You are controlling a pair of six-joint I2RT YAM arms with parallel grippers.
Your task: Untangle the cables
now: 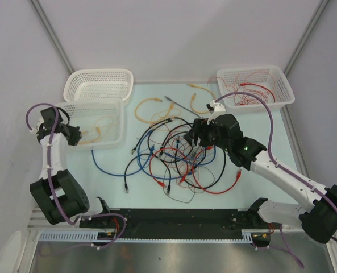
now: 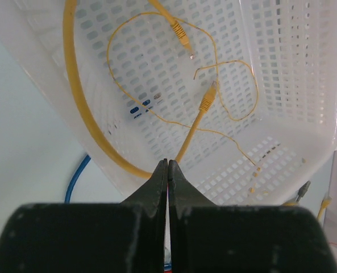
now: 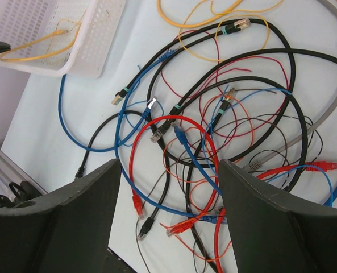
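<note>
The cables (image 1: 174, 153) lie in a tangled heap of red, black, blue and orange wires at the table's middle. My right gripper (image 1: 199, 139) hovers over the heap's far right side. In the right wrist view it (image 3: 169, 170) stands open, with a red loop (image 3: 157, 122) and a blue plug end (image 3: 179, 133) on the table below the gap. My left gripper (image 1: 75, 135) is at the left, over the near white basket (image 1: 114, 122). Its jaws (image 2: 168, 163) are shut on a yellow cable. Yellow cables (image 2: 80, 108) lie inside that basket.
A second white basket (image 1: 99, 84) stands behind the near one. A third basket (image 1: 285, 85) at the back right holds thin red wires. Loose yellow cables (image 1: 148, 108) and a grey cable (image 1: 182, 105) lie behind the heap. A blue cable (image 1: 108, 166) trails left.
</note>
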